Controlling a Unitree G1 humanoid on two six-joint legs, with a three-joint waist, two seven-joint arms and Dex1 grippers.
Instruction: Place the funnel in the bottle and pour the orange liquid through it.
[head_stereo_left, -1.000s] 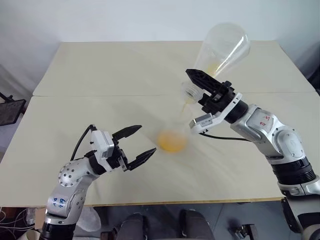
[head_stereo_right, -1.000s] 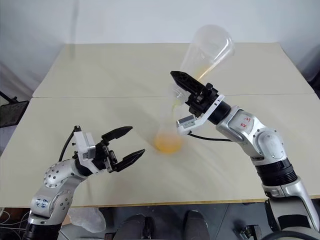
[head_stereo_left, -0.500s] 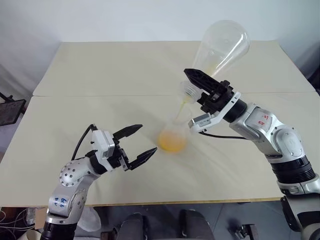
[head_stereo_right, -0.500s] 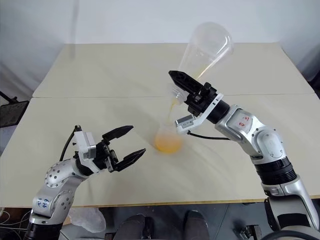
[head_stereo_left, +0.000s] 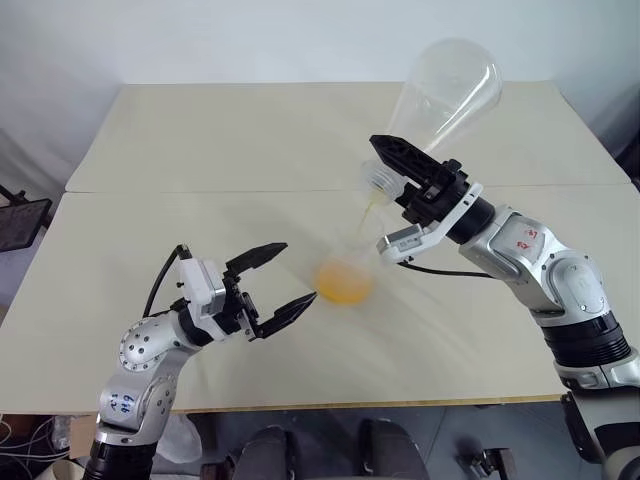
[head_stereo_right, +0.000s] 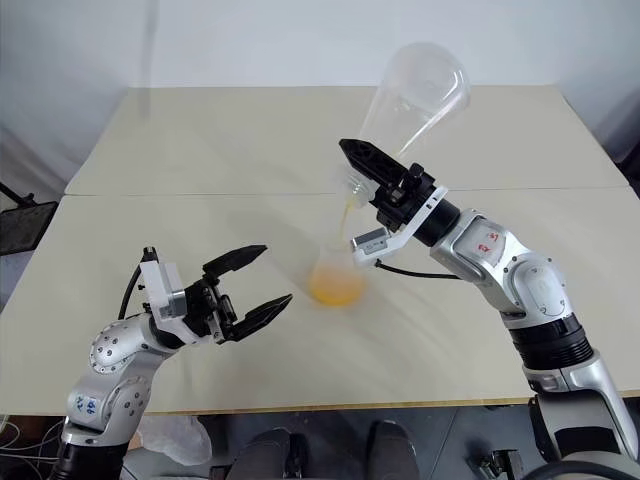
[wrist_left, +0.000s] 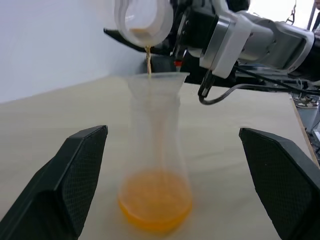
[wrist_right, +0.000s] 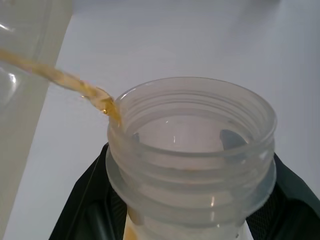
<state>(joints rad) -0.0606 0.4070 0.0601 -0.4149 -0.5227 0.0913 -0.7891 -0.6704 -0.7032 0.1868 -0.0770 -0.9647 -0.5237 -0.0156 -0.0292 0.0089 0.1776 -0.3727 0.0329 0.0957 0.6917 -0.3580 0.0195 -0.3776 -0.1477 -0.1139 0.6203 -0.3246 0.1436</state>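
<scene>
The small clear bottle (head_stereo_left: 345, 272) stands on the table with the transparent funnel (wrist_left: 157, 80) seated in its neck. Orange liquid (head_stereo_left: 343, 284) pools in the bottle's base. Above it my right gripper (head_stereo_left: 386, 176) is shut on the neck of a large clear conical flask (head_stereo_left: 446, 88), tipped mouth-down. A thin orange stream (wrist_left: 148, 57) runs from the flask's thick-rimmed mouth (wrist_right: 190, 150) into the funnel. My left gripper (head_stereo_left: 297, 272) stands open just left of the bottle, not touching it; in the left wrist view its fingers (wrist_left: 75, 175) flank the bottle.
The cream table (head_stereo_left: 200, 140) is made of two boards with a seam across the middle. Its front edge (head_stereo_left: 330, 405) runs close below my left arm. A dark object (head_stereo_left: 15, 215) sits off the table's left side.
The orange stream keeps running from the flask into the funnel. Both grippers hold their places.
</scene>
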